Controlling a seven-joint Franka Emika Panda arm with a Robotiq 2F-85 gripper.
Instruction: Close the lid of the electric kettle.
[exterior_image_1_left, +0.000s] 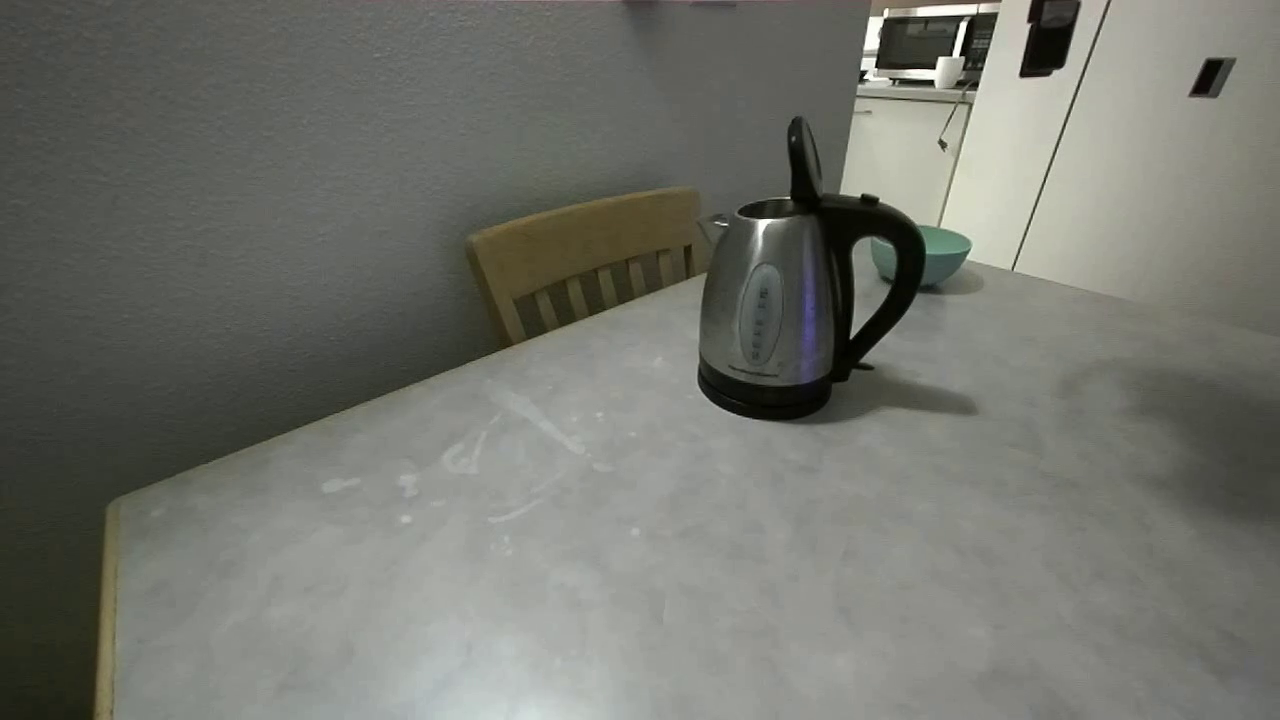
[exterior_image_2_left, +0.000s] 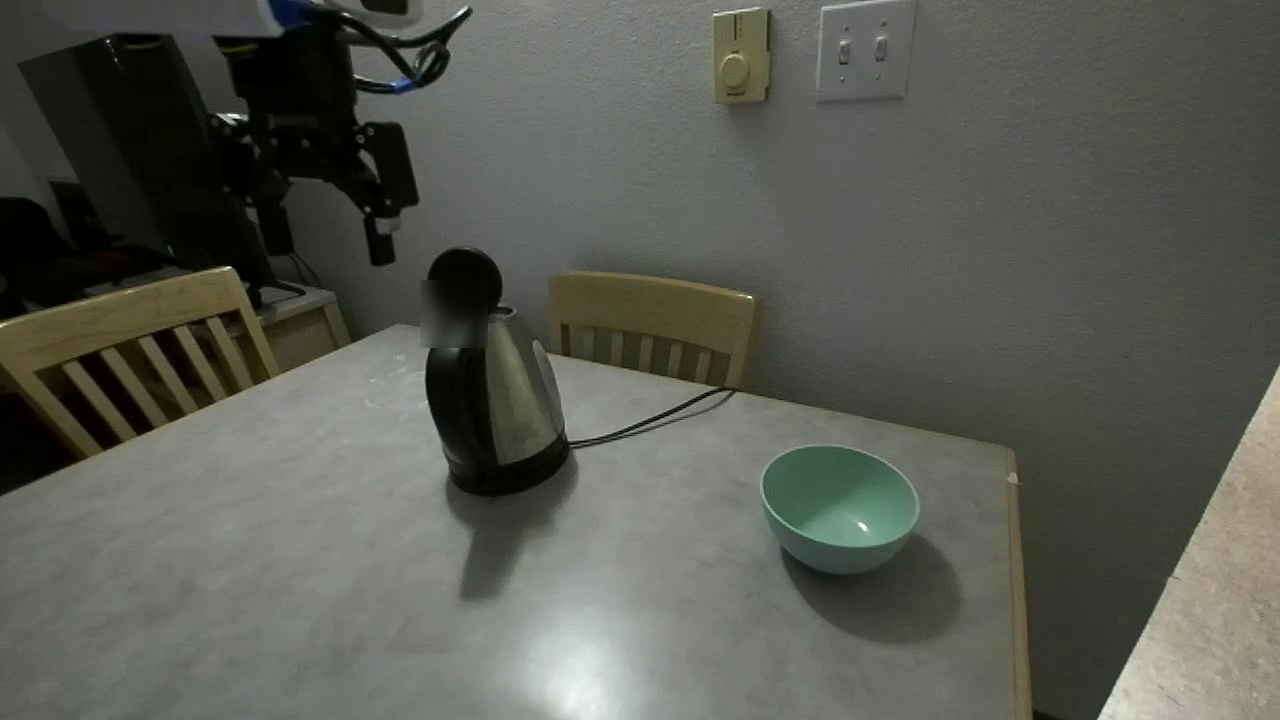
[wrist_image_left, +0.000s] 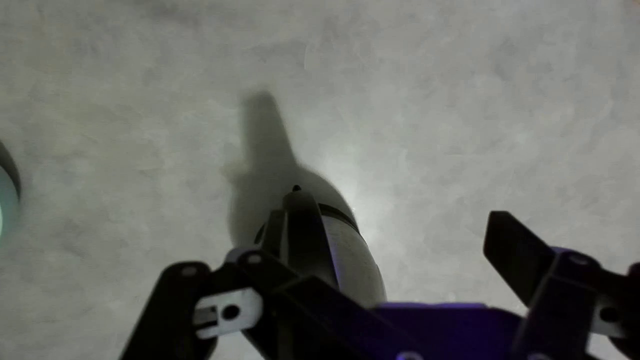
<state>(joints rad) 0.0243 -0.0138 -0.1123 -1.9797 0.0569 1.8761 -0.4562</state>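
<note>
The silver and black electric kettle stands upright on the grey table in both exterior views (exterior_image_1_left: 765, 310) (exterior_image_2_left: 525, 400). Its round black lid (exterior_image_1_left: 803, 160) is open and stands nearly vertical by the handle (exterior_image_1_left: 905, 260); it also shows in an exterior view (exterior_image_2_left: 468, 272), partly blurred. My gripper (exterior_image_2_left: 327, 235) is open and empty, in the air above the level of the lid, apart from it in that picture. In the wrist view, my gripper (wrist_image_left: 387, 225) has its fingers wide apart. The kettle (wrist_image_left: 352, 260) is partly hidden behind the left finger, and its lid is hidden there.
A green bowl (exterior_image_2_left: 840, 510) stands on the table (exterior_image_2_left: 300, 560) near the kettle. A black cord (exterior_image_2_left: 650, 425) runs from the kettle to the table edge. Wooden chairs (exterior_image_1_left: 590, 235) (exterior_image_2_left: 140, 330) stand along the table edges, by a grey wall (exterior_image_2_left: 1050, 250).
</note>
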